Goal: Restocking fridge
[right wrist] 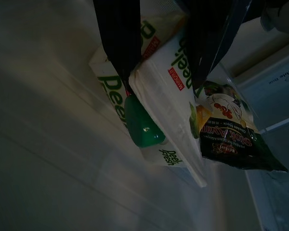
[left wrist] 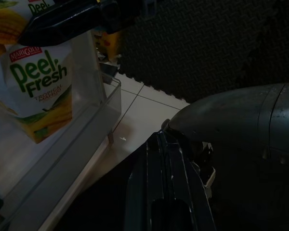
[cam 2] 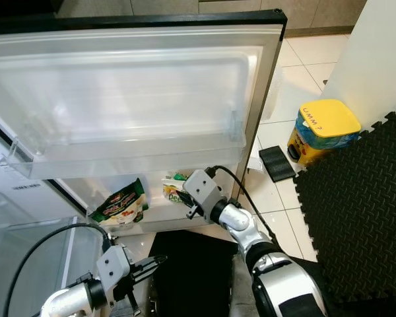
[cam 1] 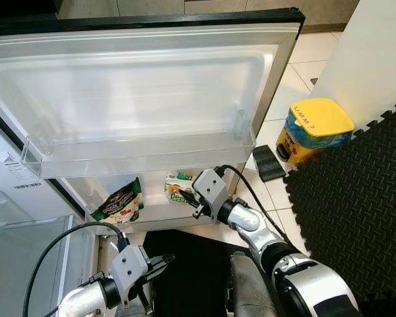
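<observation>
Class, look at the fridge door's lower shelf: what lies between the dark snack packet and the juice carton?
Nothing: in the left eye view, bare white shelf separates the snack packet from the juice carton, where the right gripper is.

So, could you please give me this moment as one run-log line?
right gripper: open, straddling juice carton | carton: lower door shelf, beside snack bag | left gripper: idle, low

Both eye views were bright and sharp, with soft glare on the fridge door [cam 1: 152, 86]; wrist views were dim.
</observation>
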